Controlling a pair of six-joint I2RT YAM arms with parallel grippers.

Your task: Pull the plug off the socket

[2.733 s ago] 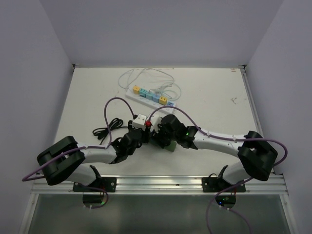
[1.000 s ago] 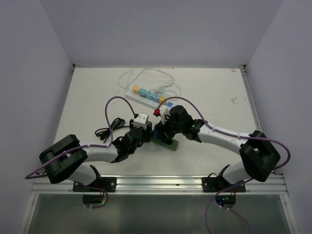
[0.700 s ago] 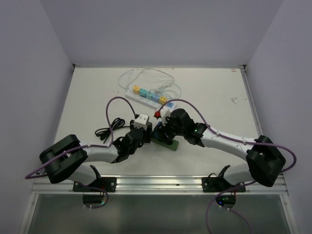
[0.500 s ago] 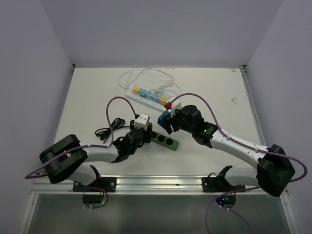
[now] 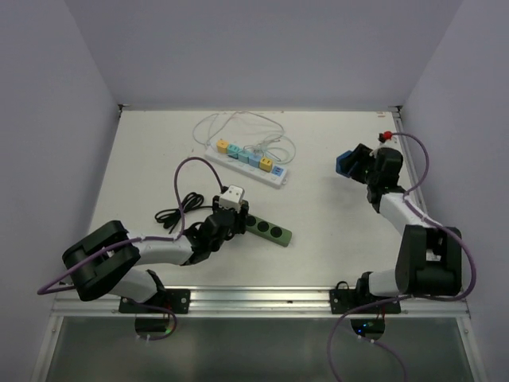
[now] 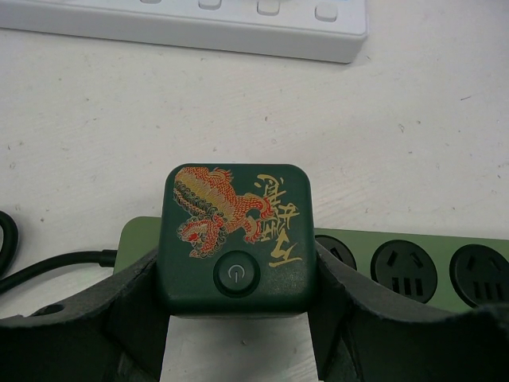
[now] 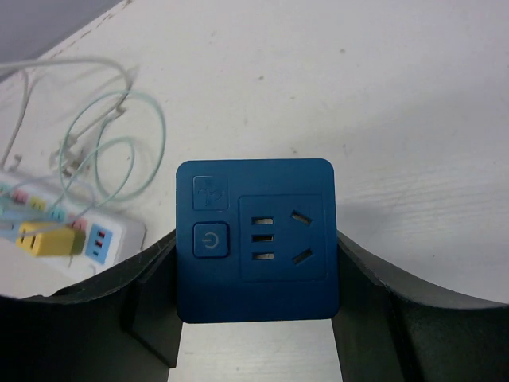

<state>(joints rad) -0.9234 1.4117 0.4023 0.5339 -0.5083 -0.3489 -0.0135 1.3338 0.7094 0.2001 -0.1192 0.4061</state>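
A green power strip [image 5: 269, 229] lies on the table, with several empty sockets showing in the left wrist view [image 6: 413, 269]. My left gripper [image 5: 236, 216] is shut on the strip's dark green switch cube [image 6: 235, 239], which bears a dragon print; my left gripper [image 6: 237, 280] presses it from both sides. My right gripper [image 5: 351, 165] is at the far right of the table, shut on a blue cube plug [image 5: 346, 165], held clear of the strip. In the right wrist view the blue plug [image 7: 254, 239] sits between the fingers of my right gripper [image 7: 254, 274], above bare table.
A white power strip [image 5: 246, 159] with coloured plugs and pale cables lies at the back middle; it also shows in the wrist views [image 6: 199, 24] [image 7: 71, 231]. The green strip's black cord [image 5: 176, 211] is coiled left of my left gripper.
My right gripper lifted the blue plug off the green strip and carried it up and to the far right. My left gripper stayed shut on the strip's switch cube.
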